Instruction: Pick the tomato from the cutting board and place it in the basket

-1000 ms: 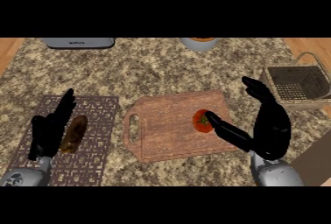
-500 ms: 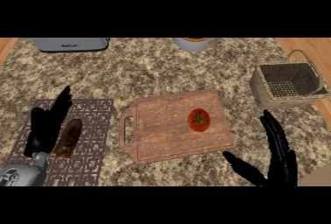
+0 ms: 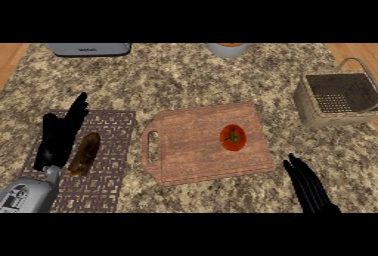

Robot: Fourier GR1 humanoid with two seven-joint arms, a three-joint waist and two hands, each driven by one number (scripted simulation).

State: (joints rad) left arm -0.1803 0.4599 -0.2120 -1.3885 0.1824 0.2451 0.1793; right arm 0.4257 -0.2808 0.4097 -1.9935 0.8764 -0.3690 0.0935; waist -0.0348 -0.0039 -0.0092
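The square brown wicker basket (image 3: 336, 100) near the bench's right edge holds nothing. The red tomato (image 3: 233, 137) lies on the right part of the wooden cutting board (image 3: 192, 150), mid-bench. The right hand (image 3: 310, 187), cut off at the lower edge, has straight fingers holding nothing. The left hand (image 3: 63, 132), fingers straight and empty, rests over a dark woven mat (image 3: 111, 165) beside a brown oblong item (image 3: 85, 154) too dim to identify.

A single head view looks steeply down on the counter (image 3: 192, 85) from fairly near, perhaps tilted slightly; forearms enter at 6 o'clock, the far edge lies at 12.
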